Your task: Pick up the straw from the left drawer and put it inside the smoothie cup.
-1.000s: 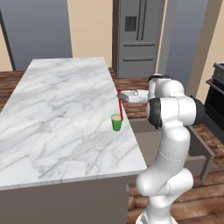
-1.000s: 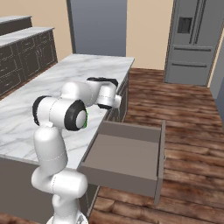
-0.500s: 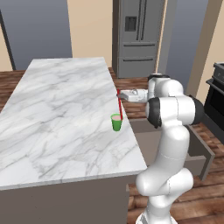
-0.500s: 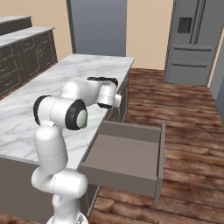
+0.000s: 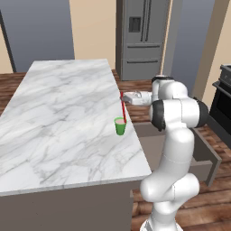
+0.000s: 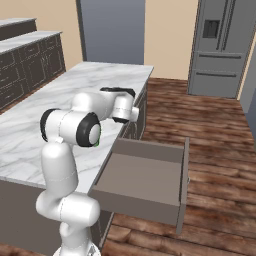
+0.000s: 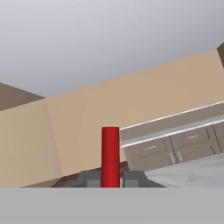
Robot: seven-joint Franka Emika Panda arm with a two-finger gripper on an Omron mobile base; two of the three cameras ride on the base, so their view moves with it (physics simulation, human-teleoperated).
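The smoothie cup (image 5: 120, 127), small and green with pink at its rim, stands near the right edge of the marble island top. The red straw (image 5: 122, 107) rises almost upright from the cup's rim, leaning slightly left at the top, with its lower end at the pink contents. My gripper (image 5: 123, 96) reaches in from the right and is shut on the straw's upper part. In the hand view the straw (image 7: 110, 153) stands between my two dark fingertips (image 7: 110, 179). The left drawer (image 6: 150, 150) is pulled out of the island's side, and nothing shows inside it.
The marble island top (image 5: 58, 117) stretches left of the cup. The open drawer (image 5: 203, 151) juts out beside my arm's base. A steel fridge (image 5: 144, 40) stands at the back, a dark stove (image 5: 224, 103) at the right, and grey cabinets (image 6: 25, 60) along the far left wall.
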